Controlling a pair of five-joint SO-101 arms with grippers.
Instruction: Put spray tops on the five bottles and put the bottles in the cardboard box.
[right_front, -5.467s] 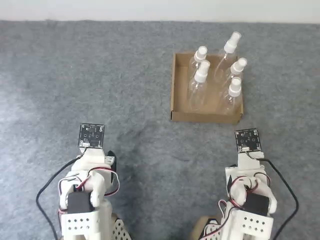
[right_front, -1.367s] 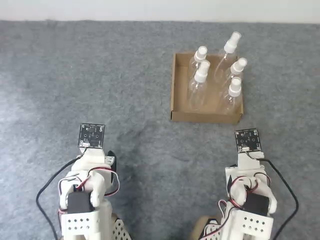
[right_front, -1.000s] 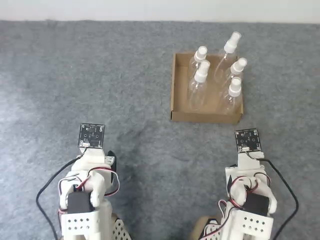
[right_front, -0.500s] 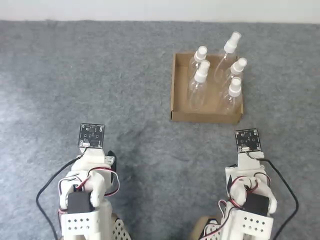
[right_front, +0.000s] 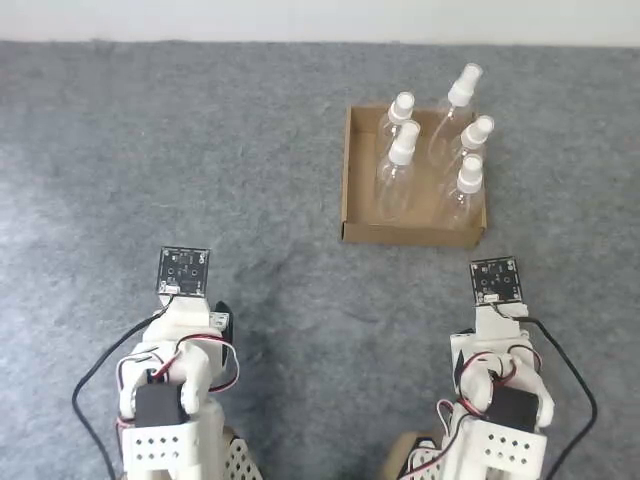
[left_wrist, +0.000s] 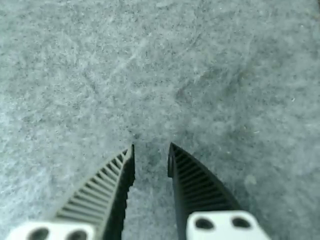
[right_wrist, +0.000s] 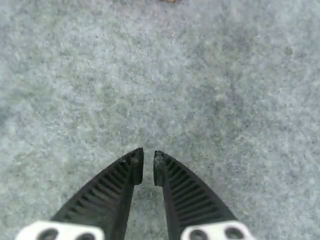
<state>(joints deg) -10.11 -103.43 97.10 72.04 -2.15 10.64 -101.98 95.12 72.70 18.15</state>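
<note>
Cardboard box (right_front: 347, 185) holds 5 bottles (right_front: 395, 180), spray tops (right_front: 403, 147) on.

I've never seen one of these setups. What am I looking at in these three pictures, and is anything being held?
Two small white robot arms sit side by side on a grey carpeted table. The wide picture comes from a fixed camera looking down. The other two come from cameras on the arms' wrists, each looking past its own black two-fingered gripper at carpet: the left gripper is slightly open, the right gripper all but shut. Neither holds anything. Farther off, an open brown cardboard box contains five clear plastic bottles, each upright with a white spray top.
</note>
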